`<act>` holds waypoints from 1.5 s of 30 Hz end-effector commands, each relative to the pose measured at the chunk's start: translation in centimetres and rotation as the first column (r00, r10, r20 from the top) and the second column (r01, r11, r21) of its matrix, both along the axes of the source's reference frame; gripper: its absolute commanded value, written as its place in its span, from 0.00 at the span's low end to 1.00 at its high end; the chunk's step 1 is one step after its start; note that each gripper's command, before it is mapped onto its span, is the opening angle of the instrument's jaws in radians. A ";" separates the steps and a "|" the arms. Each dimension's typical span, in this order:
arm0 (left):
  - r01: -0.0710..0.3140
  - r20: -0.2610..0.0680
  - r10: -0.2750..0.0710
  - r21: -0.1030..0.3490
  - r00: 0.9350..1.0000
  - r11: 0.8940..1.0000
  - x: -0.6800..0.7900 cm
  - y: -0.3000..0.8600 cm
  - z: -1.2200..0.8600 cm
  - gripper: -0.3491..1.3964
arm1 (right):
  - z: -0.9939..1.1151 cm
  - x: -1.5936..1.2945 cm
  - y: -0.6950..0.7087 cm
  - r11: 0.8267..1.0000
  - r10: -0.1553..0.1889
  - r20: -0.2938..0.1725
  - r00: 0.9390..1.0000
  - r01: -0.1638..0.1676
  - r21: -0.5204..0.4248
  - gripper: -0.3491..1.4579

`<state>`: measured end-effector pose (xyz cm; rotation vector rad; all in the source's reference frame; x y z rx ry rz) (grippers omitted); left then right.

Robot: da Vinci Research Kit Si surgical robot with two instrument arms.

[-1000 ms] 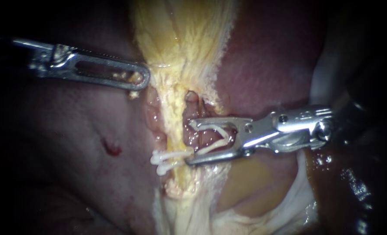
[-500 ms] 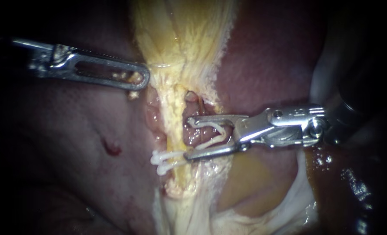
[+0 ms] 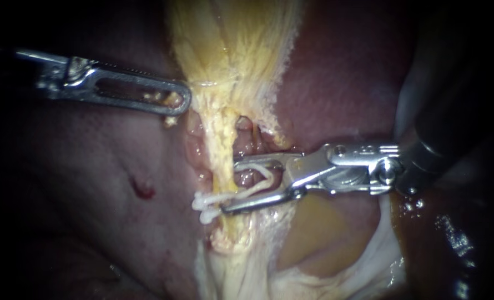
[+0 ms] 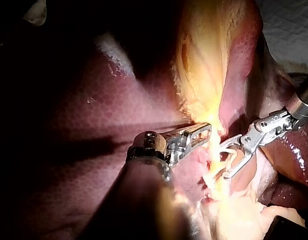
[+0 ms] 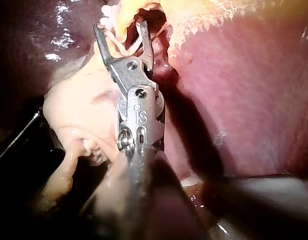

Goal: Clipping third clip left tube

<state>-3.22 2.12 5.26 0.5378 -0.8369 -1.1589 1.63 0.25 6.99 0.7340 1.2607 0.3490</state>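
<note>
One clip (image 3: 270, 176) (in the right instrument (image 3: 230, 187)) has neared the left tube (image 3: 220, 145).

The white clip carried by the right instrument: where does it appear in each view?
Endoscope view: the white clip sits just right of centre, at the tip of the right instrument.
Left wrist view: the clip lies ahead of the left instrument, just past the yellow tube.
Right wrist view: the clip sits at that instrument's own tip.
Shared landmark: the yellow tube.
</note>
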 end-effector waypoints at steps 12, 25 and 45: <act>0.000 0.000 0.000 0.000 1.000 1.000 0.00 0.00 0.01 0.00 | -0.03 0.24 0.00 0.996 0.015 -0.121 0.993 -0.003 0.093 0.46; 0.000 0.000 0.000 -0.001 1.000 1.000 -0.01 0.00 0.03 0.00 | -0.02 0.48 0.04 0.986 0.027 -0.228 0.973 0.013 0.169 0.46; 0.000 -0.001 0.000 -0.003 1.000 1.000 -0.01 -0.01 0.05 0.00 | -0.05 0.53 0.31 0.969 0.110 -0.279 0.954 -0.040 0.244 0.45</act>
